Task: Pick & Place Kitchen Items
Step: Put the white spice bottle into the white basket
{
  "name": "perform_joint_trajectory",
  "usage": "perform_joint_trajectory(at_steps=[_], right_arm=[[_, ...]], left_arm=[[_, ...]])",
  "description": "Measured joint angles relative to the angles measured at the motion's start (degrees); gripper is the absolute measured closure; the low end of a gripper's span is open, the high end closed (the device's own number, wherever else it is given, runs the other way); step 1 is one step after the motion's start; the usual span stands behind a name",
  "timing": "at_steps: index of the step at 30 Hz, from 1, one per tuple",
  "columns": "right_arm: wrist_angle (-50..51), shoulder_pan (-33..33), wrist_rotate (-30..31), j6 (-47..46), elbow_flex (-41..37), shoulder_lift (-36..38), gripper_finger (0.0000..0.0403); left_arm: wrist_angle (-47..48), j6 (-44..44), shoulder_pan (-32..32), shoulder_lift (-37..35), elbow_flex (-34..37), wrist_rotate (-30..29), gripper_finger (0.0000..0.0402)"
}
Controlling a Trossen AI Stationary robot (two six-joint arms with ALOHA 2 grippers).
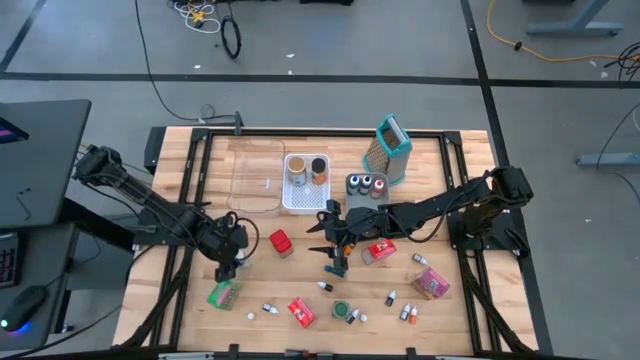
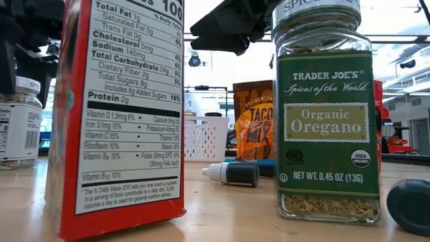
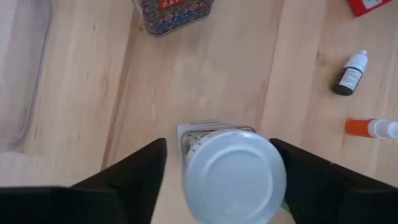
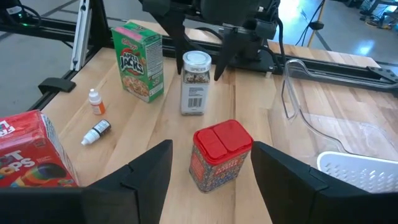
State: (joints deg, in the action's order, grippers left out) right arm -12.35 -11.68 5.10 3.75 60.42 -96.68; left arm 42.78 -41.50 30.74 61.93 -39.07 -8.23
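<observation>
A spice jar (image 4: 194, 87) with a white lid (image 3: 235, 177) stands upright on the table near the left front. My left gripper (image 3: 217, 144) comes down over it, open, one finger on each side of the lid; a gap shows beside one finger. In the high view this gripper (image 1: 228, 264) covers the jar. A green cereal box (image 4: 139, 59) stands just beside it. A red-lidded tin (image 4: 221, 155) stands mid-table. My right gripper (image 4: 211, 147) hangs open above and short of the tin, pointing toward the table's left edge.
At the back stand a clear bin (image 1: 255, 175), a white basket (image 1: 288, 200) with jars, a grey holder (image 1: 367, 185) and the metal grater (image 1: 390, 150). Small dropper bottles (image 3: 350, 73), red packets (image 1: 300, 312), a pink packet (image 1: 432, 283) and a green jar (image 1: 342, 310) litter the near side.
</observation>
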Motion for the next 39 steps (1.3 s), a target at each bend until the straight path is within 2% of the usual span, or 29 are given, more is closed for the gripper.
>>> perform_joint_trajectory(at_steps=[4, 11, 16, 22, 27, 31, 39], right_arm=[[0.0, 0.0, 0.02, 0.41, 0.0, 0.0, 0.0174], [0.01, 0.0, 0.02, 1.46, 0.0, 0.0, 0.0174], [-0.36, 0.0, 0.02, 1.49, 0.0, 0.0, 0.0174], [-0.33, 0.02, 0.02, 1.49, 0.0, 0.0, 0.0174], [-0.36, 0.0, 0.02, 1.49, 0.0, 0.0, 0.0174], [-0.37, 0.02, 0.02, 1.49, 0.0, 0.0, 0.0174], [-0.47, 0.02, 0.02, 1.51, 0.0, -0.02, 0.0174]], left_arm=[[-0.31, 0.11, -0.42, -0.02, -0.04, -1.13, 0.0182], [-3.06, -1.18, -3.51, 0.07, -0.02, -3.79, 0.0184], [-7.79, 7.95, -6.31, 0.07, -2.07, -8.65, 0.0181], [-10.28, 21.88, -10.1, 0.07, -8.83, -15.06, 0.018], [-10.78, 29.78, -14.63, 0.04, -15.02, -14.97, 0.0181], [-11.76, 36.97, -19.73, 0.04, -17.21, -14.59, 0.0174], [-17.33, 46.26, -32.58, 5.15, -17.0, -5.31, 0.0178]])
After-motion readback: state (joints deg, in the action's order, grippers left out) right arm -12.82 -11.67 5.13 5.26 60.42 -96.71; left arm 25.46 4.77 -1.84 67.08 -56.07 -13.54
